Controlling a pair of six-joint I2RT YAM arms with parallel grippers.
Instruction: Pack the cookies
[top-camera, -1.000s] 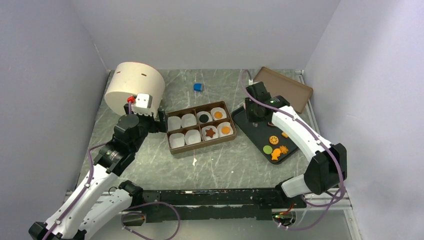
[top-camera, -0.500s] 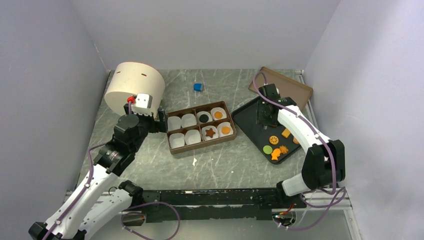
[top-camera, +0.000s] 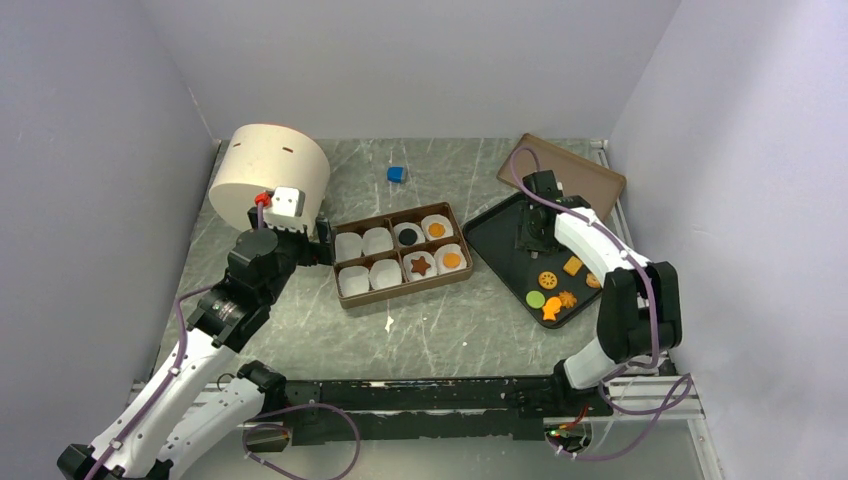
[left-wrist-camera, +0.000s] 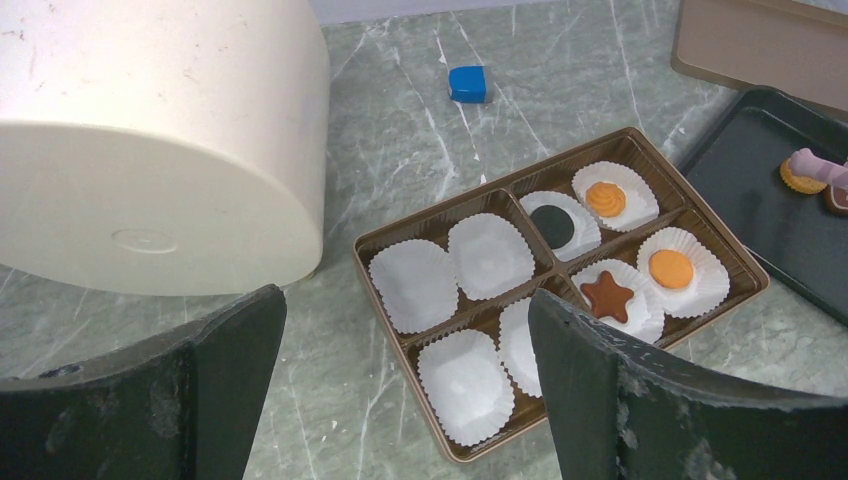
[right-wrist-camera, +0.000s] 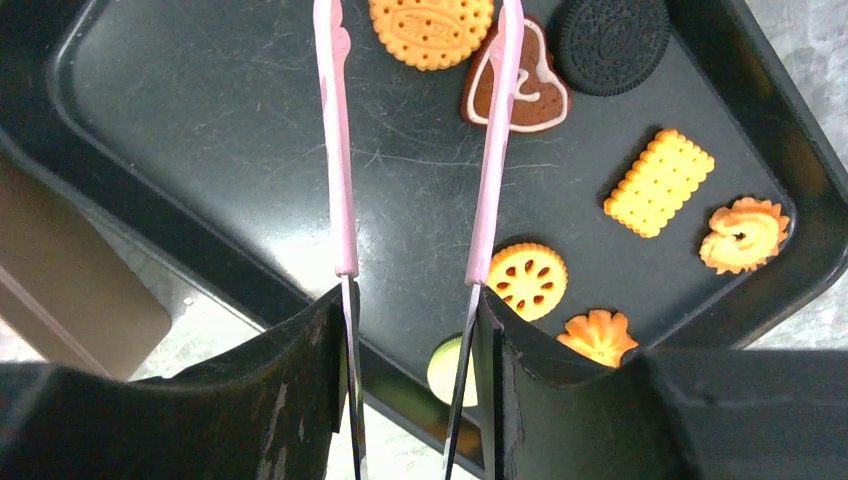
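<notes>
Cookies (left-wrist-camera: 608, 297) are found in four paper cups (left-wrist-camera: 705, 285) at the right end of the brown box (left-wrist-camera: 480, 192), before which the left gripper (left-wrist-camera: 405, 300) is held released. More are spread on the black tray (right-wrist-camera: 200, 120) on the tabletop (top-camera: 300, 320), where pink tongs (right-wrist-camera: 336, 150) are grasped by the right gripper (right-wrist-camera: 410, 300), their arms apart, one tip seen over a heart cookie (right-wrist-camera: 535, 92)

A brown box (left-wrist-camera: 490, 188) on the worktop (left-wrist-camera: 400, 130) holds eight paper cups (left-wrist-camera: 413, 285). The four right ones carry a black round (left-wrist-camera: 552, 226), orange swirl (left-wrist-camera: 604, 197), star (left-wrist-camera: 608, 296) and orange round (left-wrist-camera: 671, 268). The end effector (left-wrist-camera: 405, 300) hangs wide open near it.
</notes>
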